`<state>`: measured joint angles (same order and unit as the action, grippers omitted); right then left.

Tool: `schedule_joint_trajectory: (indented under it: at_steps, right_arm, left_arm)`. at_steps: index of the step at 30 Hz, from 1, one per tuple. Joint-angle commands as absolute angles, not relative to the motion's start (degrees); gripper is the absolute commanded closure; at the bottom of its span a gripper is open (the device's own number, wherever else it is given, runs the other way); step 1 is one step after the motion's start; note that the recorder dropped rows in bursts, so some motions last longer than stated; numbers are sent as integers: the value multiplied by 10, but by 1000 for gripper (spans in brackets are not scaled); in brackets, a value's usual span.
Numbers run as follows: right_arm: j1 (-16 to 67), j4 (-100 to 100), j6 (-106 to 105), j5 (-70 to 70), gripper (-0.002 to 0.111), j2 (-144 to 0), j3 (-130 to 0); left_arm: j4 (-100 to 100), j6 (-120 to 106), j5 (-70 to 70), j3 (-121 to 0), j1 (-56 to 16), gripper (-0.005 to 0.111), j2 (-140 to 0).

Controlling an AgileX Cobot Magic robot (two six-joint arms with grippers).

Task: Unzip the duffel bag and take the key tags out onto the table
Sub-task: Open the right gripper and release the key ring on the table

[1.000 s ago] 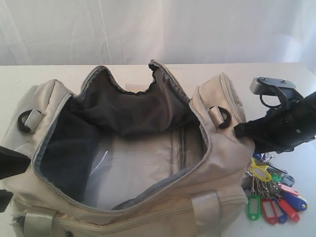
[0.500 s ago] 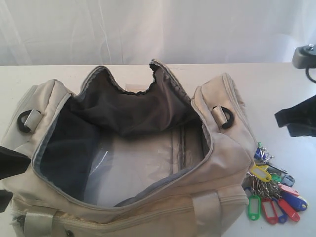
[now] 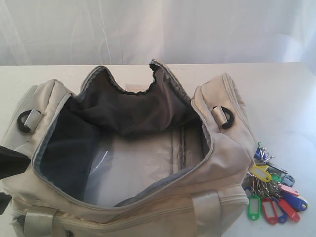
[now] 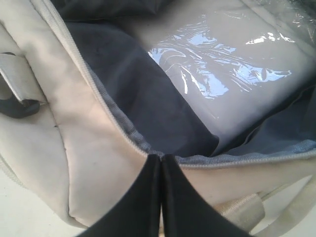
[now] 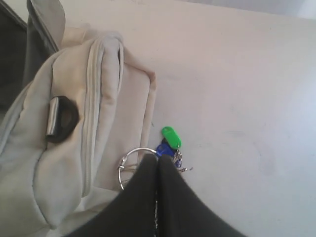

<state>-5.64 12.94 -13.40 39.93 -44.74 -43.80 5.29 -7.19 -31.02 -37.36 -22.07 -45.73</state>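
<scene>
The right gripper [image 5: 157,159] is seen closed and empty over the key tags [image 3: 274,187], which are laid on the table [image 3: 291,98] at the lower right of the exterior view, just beside the end of the unzipped bag [image 3: 222,143]. The left gripper [image 4: 161,159] is shut at the bag's rim, though pinched fabric cannot be confirmed. The bunch is judged light, loose and slippery, best taken at its metal ring [image 5: 129,159]; the bag is soft and slumps.

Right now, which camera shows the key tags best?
Exterior view: the key tags lie spread in the open on the table beside the duffel bag. Right wrist view catches only a green and a blue tag; left wrist view shows none.
</scene>
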Motion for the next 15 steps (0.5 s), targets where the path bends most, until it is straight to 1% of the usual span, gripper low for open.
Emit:
schedule_joint_trajectory:
  at_steps: [1, 15]
  right_arm:
    - [-57, 135, -124, 397, 108, -433, -435]
    - [-57, 137, -123, 404, 108, -432, -435]
  left_arm:
    - [57, -75, -308, -373, -219, 107, -453]
    - [53, -76, -310, -373, -228, 107, -443]
